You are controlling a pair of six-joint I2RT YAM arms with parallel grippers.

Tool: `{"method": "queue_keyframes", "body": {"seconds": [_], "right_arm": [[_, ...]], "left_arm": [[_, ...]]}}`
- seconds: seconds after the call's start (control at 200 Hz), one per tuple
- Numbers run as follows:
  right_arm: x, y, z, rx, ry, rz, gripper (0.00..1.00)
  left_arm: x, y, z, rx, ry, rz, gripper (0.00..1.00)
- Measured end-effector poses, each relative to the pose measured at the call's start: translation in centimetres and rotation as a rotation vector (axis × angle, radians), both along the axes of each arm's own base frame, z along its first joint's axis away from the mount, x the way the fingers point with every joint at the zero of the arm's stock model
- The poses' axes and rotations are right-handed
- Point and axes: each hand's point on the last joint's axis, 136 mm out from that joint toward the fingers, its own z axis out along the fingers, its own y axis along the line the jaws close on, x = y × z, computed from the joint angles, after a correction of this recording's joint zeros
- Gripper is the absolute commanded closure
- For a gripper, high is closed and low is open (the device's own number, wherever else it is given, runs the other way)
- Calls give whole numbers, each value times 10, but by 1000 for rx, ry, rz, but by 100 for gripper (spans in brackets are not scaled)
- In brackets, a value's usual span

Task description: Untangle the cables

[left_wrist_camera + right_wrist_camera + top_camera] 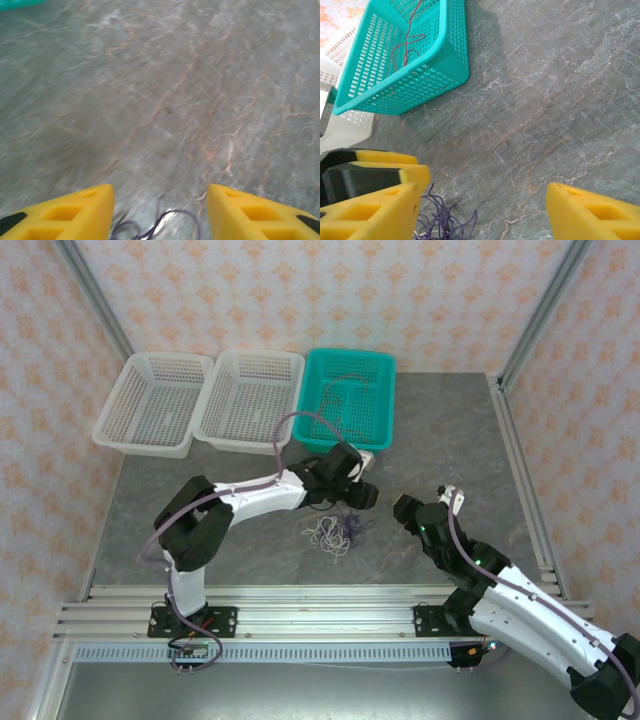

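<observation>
Tangle of white and purple cables (335,532) on grey surface (450,440), left claw (366,496) half open and empty just beside it, right claw (408,510) likewise spread, holding nothing

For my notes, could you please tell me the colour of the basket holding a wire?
The basket is teal; the right wrist view shows it best.
</observation>
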Motion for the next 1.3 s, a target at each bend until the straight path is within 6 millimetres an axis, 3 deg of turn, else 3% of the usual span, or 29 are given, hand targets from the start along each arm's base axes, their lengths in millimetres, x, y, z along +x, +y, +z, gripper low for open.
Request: {"method": "queue_keyframes", "body": {"seconds": [0.075,0.275,0.395,0.465,0.606,0.706,0.946,1.116,1.216,1.301], "right_arm": [[-1,0,-1,-1,4,2,32],[-1,1,-1,2,8,10,32],[-2,3,-1,10,7,18,32],[-1,4,0,14,3,19,32],[-1,10,1,26,0,53,34],[-2,34,2,51,-24,186,34],[-6,80,-20,67,-24,437,28],[10,103,-27,22,-68,514,24],[24,110,-38,-36,-81,525,41],[41,107,-51,-101,-60,459,70]], "left_arm": [[-2,-8,-8,7,5,-30,49],[-6,-6,-38,55,36,-59,56],[-9,-4,-43,71,32,-77,75],[-9,-3,-44,70,28,-80,100],[-15,3,-43,70,31,-77,100],[-18,6,-23,36,14,-63,100],[-4,-9,74,-172,-105,-5,100],[-5,-11,105,-270,-108,34,100],[-8,-8,119,-307,-102,50,100],[-13,-4,138,-346,-112,62,100]]}}
